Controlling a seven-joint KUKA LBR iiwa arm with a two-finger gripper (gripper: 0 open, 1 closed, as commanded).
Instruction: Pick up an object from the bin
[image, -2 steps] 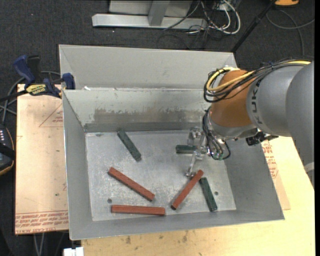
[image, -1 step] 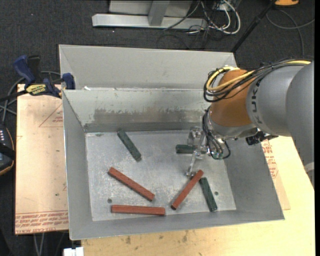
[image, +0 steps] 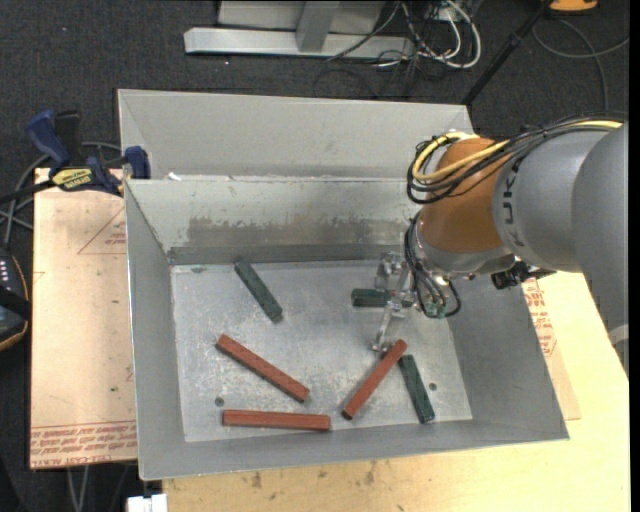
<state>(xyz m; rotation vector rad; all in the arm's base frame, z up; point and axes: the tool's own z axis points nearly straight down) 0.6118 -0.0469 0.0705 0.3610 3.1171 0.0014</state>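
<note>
gripper (image: 384, 338) low in right half of grey metal bin (image: 495, 350), fingers around short dark green bar, above upper end of slim red-brown rectangular bar (image: 372, 382) lying slanted on the floor | grip state: cannot tell | another dark green bar (image: 417, 389) just beside it on the right | bare floor to its left

Grey sheet metal for bin (image: 300, 215), matt, scuffed along back wall. Matt, smooth-looking red-brown bars (image: 262, 368) and dark green bars (image: 258, 291). Glossy orange cover (image: 462, 200), satin grey arm (image: 570, 200).
</note>
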